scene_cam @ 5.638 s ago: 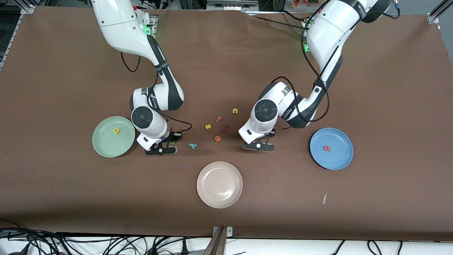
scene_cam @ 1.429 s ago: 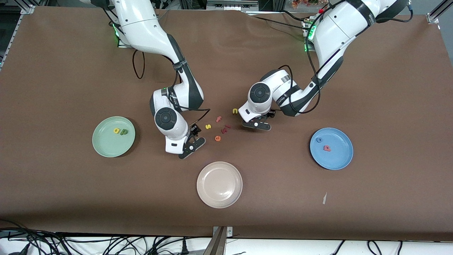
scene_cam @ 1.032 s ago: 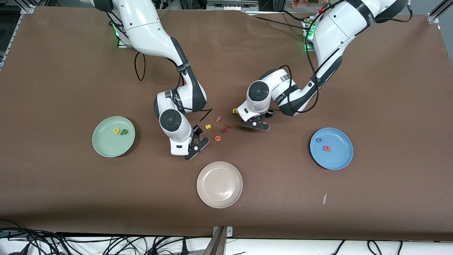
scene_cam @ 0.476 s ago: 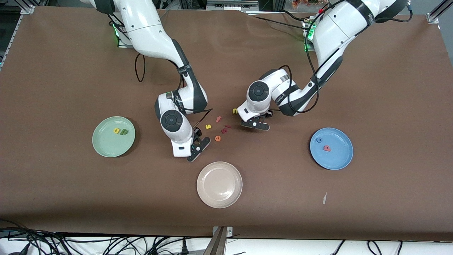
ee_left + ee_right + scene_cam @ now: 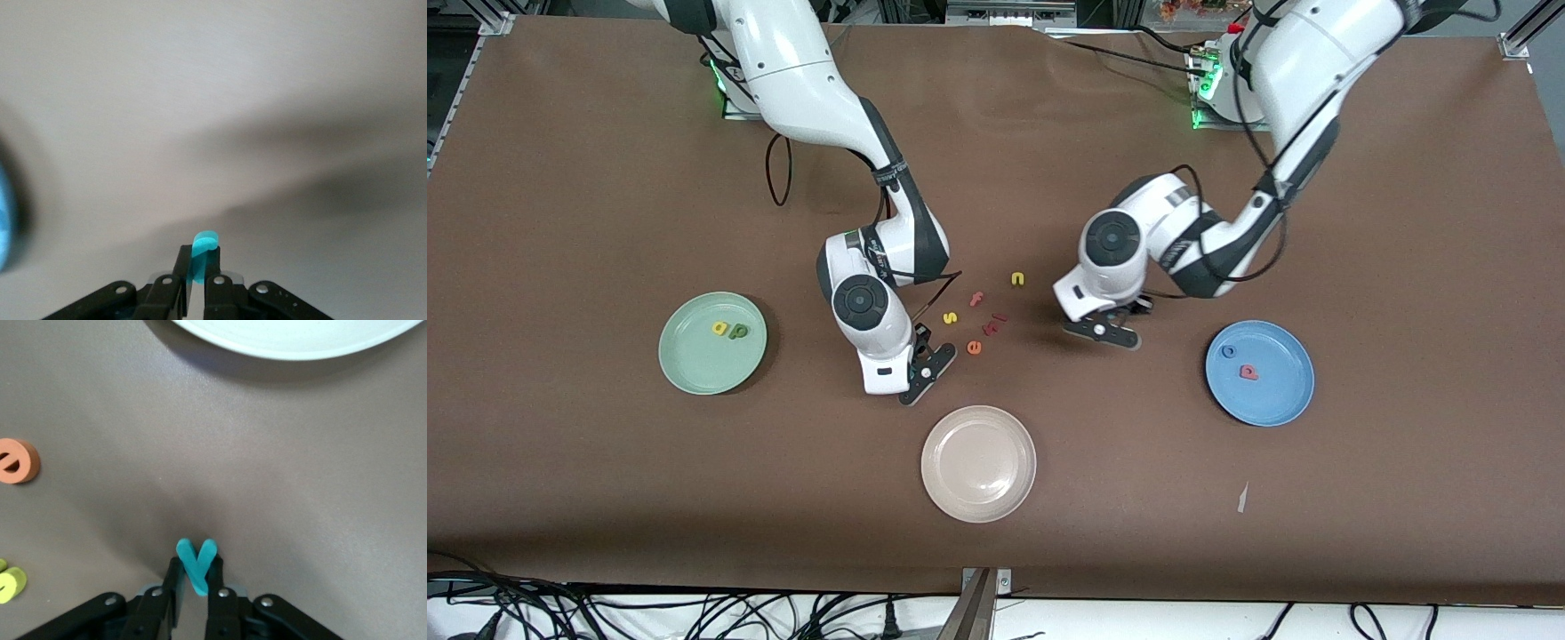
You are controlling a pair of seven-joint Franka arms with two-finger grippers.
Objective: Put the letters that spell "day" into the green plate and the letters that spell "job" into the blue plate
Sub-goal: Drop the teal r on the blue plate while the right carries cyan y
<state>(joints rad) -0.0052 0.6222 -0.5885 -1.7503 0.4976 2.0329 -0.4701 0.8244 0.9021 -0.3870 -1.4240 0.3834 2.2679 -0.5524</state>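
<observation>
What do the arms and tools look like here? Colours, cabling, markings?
Both arms have glossy white shells with black joint bands and a round black cap on the wrist housing. Loose black cables loop along the forearms, and green lights glow at the bases. The left tool and right tool are black, with narrow fingers and silver screws.

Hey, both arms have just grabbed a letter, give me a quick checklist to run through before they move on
1. Right gripper shut on the teal y, low over the table near the beige plate: ok.
2. Left gripper shut on the teal j, over the table between the loose letters and the blue plate: ok.
3. Green plate holds the yellow a and olive d, with room for the y: ok.
4. Blue plate holds the blue o and red b, with room for the j: ok.
5. Y lifted off the table: cannot tell.
6. Y and j delivered: not ok.
</observation>
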